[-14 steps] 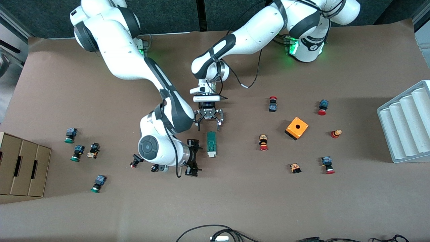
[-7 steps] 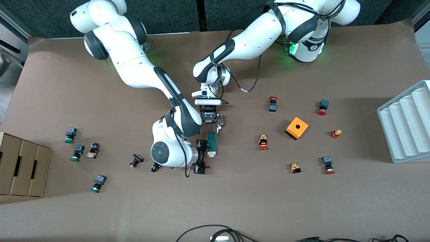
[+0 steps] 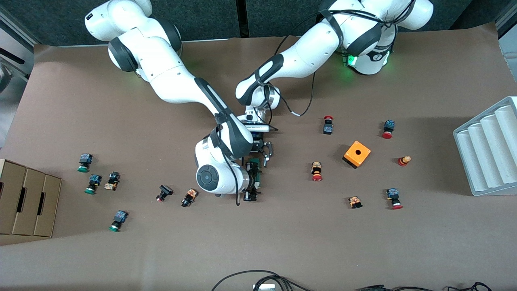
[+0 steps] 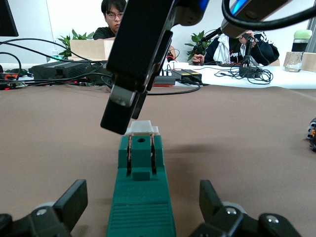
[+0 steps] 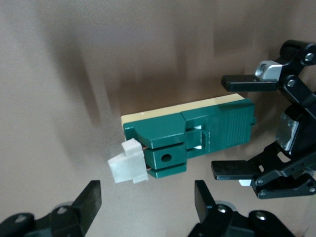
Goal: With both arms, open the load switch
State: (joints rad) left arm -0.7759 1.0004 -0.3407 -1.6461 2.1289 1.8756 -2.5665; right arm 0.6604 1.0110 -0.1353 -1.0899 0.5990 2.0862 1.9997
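Note:
The load switch (image 3: pixel 254 166), a narrow dark green block with a white sliding piece (image 5: pixel 127 163) at one end, lies mid-table, its white end nearer the front camera. My left gripper (image 4: pixel 143 207) is open and low, one finger (image 4: pixel 74 201) on each side of the switch's green end (image 4: pixel 140 197), with gaps on both sides. My right gripper (image 5: pixel 148 200) is open right beside the white piece, nothing between its fingers. In the front view the right gripper (image 3: pixel 253 185) covers most of the switch and the left gripper (image 3: pixel 261 155) stands beside it.
An orange box with a hole (image 3: pixel 357 154) and several red push buttons (image 3: pixel 316 171) lie toward the left arm's end, next to a grey ribbed tray (image 3: pixel 488 149). Green buttons (image 3: pixel 93 184) and a cardboard box (image 3: pixel 24 202) sit at the right arm's end. A small button (image 3: pixel 190 197) lies by the right wrist.
The right arm has swung toward the switch, bringing its gripper from beside it to its white end, jaws slightly narrower. The left gripper has come down round the green end.

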